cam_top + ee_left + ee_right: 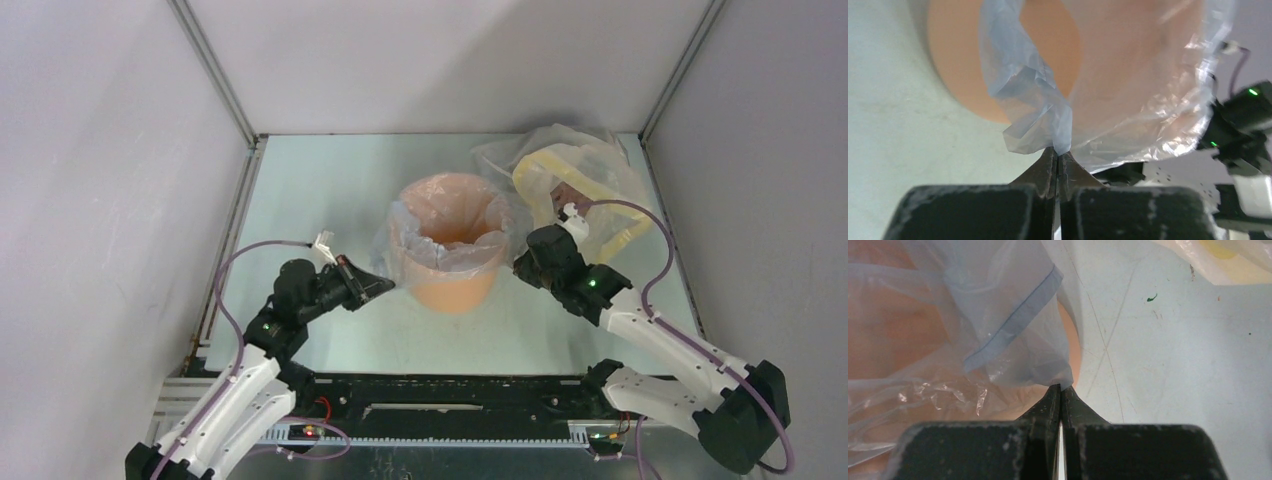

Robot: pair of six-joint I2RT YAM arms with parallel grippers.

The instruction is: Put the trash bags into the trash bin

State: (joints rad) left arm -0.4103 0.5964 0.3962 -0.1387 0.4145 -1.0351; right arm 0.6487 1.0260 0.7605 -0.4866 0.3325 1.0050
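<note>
Left gripper and right gripper each clamp a bag edge, bin squarely between them, film draped over its rim just ahead of both.

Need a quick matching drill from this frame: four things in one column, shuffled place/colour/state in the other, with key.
Column one:
1. trash bin
2. trash bag
3. clear-and-yellow bundle
4. left gripper

Column two:
A. far right corner, behind the bin
B. orange, upright, mid-scene
C. shut, pinching film at the bin's left side
D. pale blue, draped over the bin's rim

Pairs: 1-B, 2-D, 3-A, 4-C
</note>
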